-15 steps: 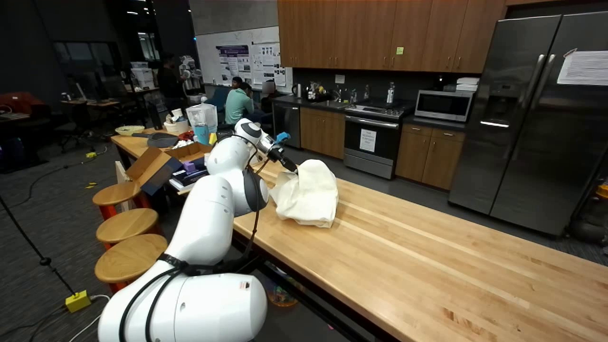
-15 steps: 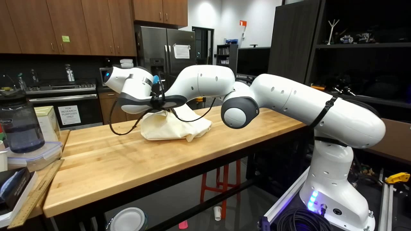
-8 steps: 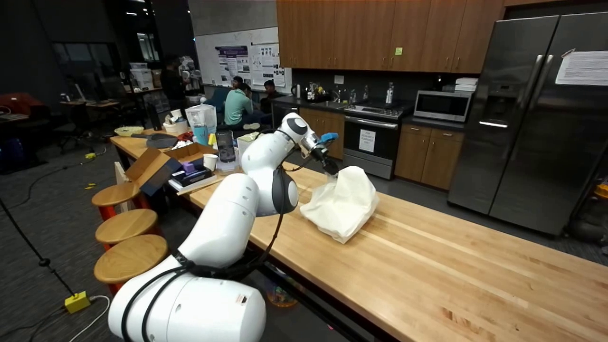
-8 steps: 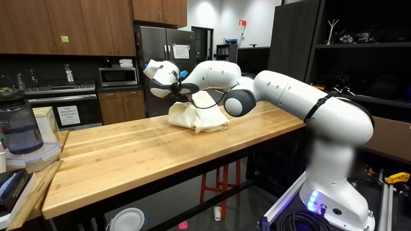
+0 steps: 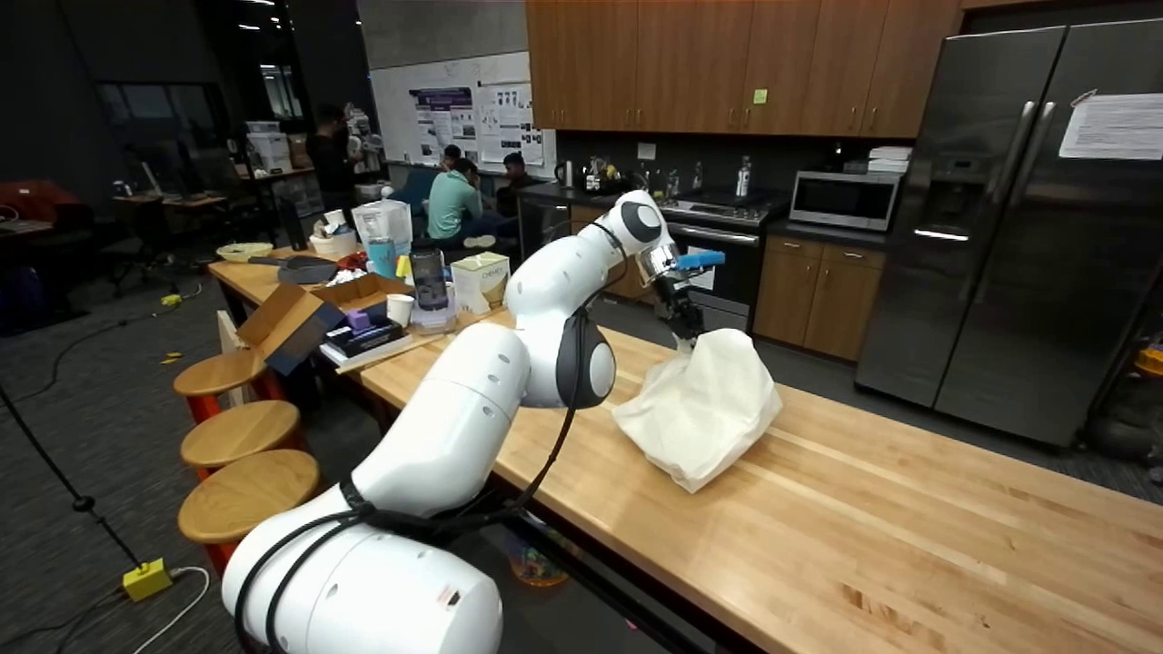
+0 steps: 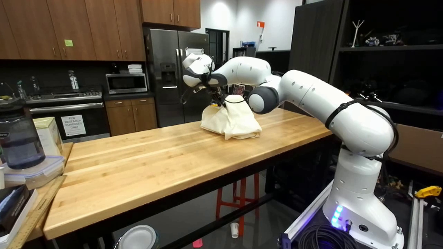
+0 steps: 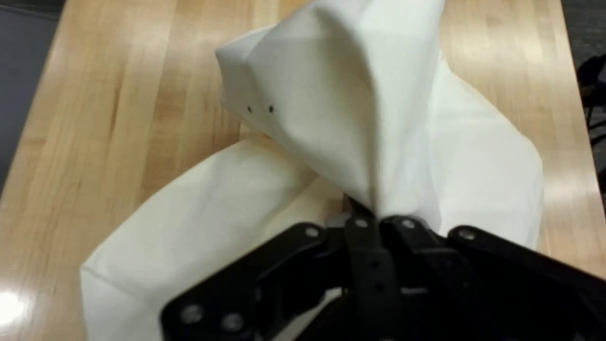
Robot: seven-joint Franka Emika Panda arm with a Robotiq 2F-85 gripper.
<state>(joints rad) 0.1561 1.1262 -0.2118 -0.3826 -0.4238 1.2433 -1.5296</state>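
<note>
Closed, the gripper (image 7: 378,216) pinches a fold of cream cloth (image 5: 701,420). The cloth rests on the desk (image 6: 138,173), well apart from a box (image 5: 480,282) and bottle (image 5: 429,280).

I make it one cloth (image 7: 331,109) — just the single one — and two dark dots (image 7: 271,109) on it in my wrist view. Over to an exterior view, and I get three stools (image 5: 240,431), plus four people (image 5: 452,200) beyond. In both exterior views I tally one refrigerator (image 5: 954,300), one microwave (image 6: 127,83), one oven (image 6: 95,117) and one sticky note (image 6: 68,43).
</note>
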